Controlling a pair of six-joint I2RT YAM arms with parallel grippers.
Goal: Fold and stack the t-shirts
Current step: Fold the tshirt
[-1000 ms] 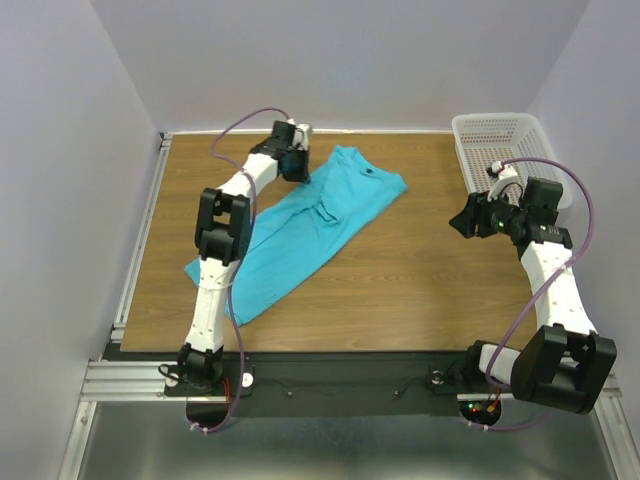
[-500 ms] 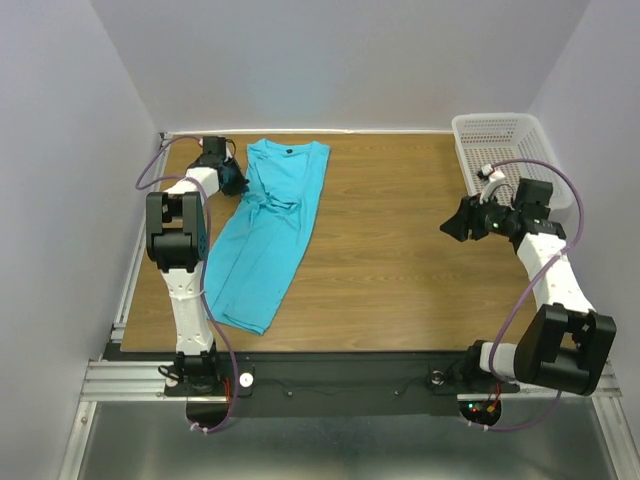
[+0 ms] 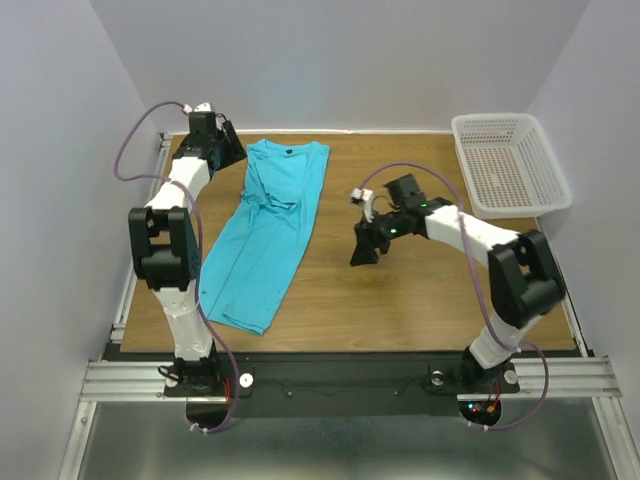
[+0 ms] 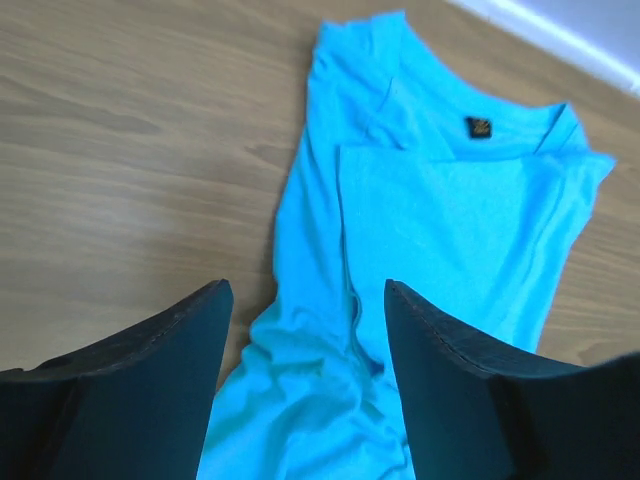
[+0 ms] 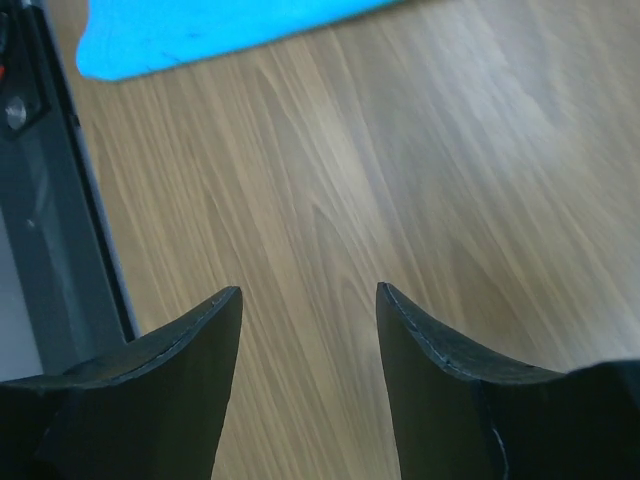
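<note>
T-shirt (image 3: 268, 235): narrow strip.
L jaws: apart.
R jaws: apart.
Next: we pinch hem (image 3: 236, 318) corners evenly, fold twd collar (image 4: 505, 140).

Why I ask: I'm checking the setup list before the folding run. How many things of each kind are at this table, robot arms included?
turquoise t-shirt: 1
white mesh basket: 1
robot arms: 2 (left arm, right arm)
Total: 4
</note>
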